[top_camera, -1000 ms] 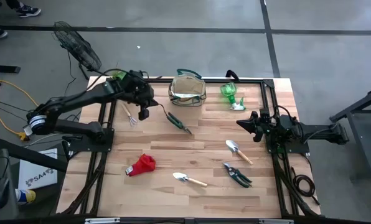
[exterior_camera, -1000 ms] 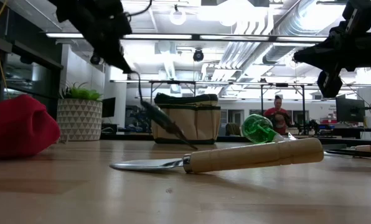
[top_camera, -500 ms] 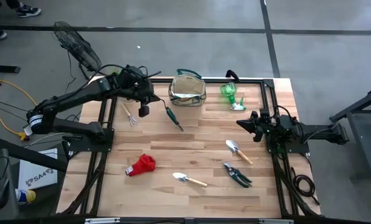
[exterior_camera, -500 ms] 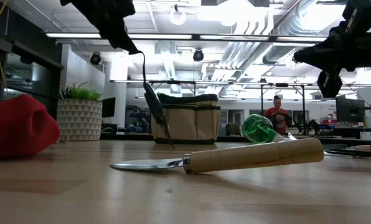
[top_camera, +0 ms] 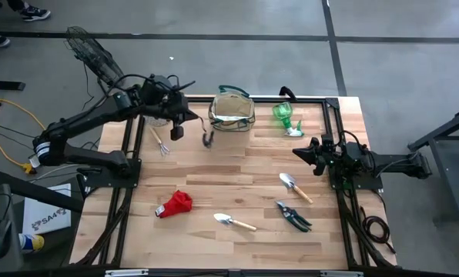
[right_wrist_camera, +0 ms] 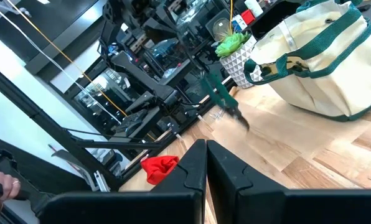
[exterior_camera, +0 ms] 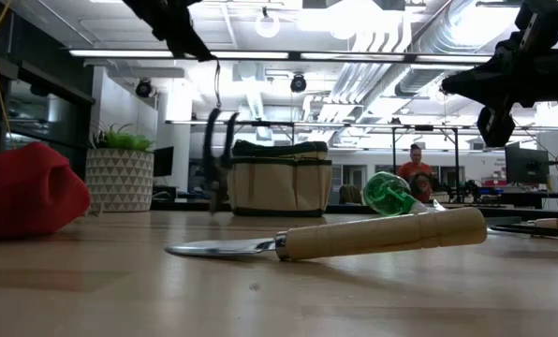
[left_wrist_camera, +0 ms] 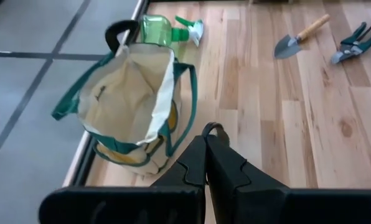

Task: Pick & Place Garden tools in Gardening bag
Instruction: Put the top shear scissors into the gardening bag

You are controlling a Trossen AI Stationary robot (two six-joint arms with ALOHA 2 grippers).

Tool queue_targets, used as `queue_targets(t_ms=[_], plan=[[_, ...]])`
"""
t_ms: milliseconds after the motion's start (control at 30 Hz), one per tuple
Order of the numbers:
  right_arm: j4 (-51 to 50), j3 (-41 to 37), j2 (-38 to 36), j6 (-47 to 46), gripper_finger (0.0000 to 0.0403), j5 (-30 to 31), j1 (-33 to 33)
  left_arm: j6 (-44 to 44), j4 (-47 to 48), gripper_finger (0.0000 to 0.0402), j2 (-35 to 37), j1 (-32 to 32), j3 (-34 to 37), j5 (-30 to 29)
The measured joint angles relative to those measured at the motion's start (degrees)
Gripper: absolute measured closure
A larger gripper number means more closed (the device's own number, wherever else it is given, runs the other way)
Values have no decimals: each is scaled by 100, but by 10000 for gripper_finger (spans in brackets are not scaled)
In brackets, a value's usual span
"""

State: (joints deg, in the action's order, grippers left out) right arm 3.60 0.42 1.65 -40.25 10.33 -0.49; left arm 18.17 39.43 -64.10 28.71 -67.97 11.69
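Near trowel (top_camera: 232, 222): pointed silver blade on a smooth, rounded pale wooden handle, lying flat at the table's front edge.
Red cloth (top_camera: 175, 204): soft crumpled heap, just beside that trowel, on my left side.
Lying shears (top_camera: 293, 216): dark green handles, flat on the pale wood planks (top_camera: 252, 173), near my right arm.
Second trowel (top_camera: 295, 187): same silver blade and wooden handle, just behind those shears.
My right gripper (top_camera: 299, 151): fingers clenched shut on nothing, held above the table's right side, well apart from the bag.
Small rake (top_camera: 159, 141): thin pronged head on a pale stick, flat on the planks under my left arm.
My left gripper (top_camera: 189, 117): fingers pinched tight on a thin dark loop; from it the hanging shears (top_camera: 207, 139) dangle above the wood, just beside the bag.
Gardening bag (top_camera: 232, 111): boxy beige fabric tote with dark green trim and floppy loop handles, mouth open, standing at the table's far edge.
Green plastic piece (top_camera: 286, 118): translucent, rounded, lying beside the bag toward my right.
White pot (exterior_camera: 118, 178): patterned, with a green plant, at the far left corner.
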Motion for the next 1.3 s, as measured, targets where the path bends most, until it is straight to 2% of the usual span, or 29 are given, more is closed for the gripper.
queue_targets(t_ms=[367, 867, 1167, 1300], plan=[[0, 0, 1, 0, 400, -2, -2, 288, 111, 401, 0, 15, -437, -337], [0, -2, 2, 0, 401, 0, -2, 404, 274, 401, -9, 13, -1043, -1491], [0, -2, 2, -2, 401, -1, -2, 383, 149, 401, -13, 21, -1092, -2286], [0, -1, 1, -1, 401, 0, 0, 385, 0, 401, -13, 277, -1094, -2560]])
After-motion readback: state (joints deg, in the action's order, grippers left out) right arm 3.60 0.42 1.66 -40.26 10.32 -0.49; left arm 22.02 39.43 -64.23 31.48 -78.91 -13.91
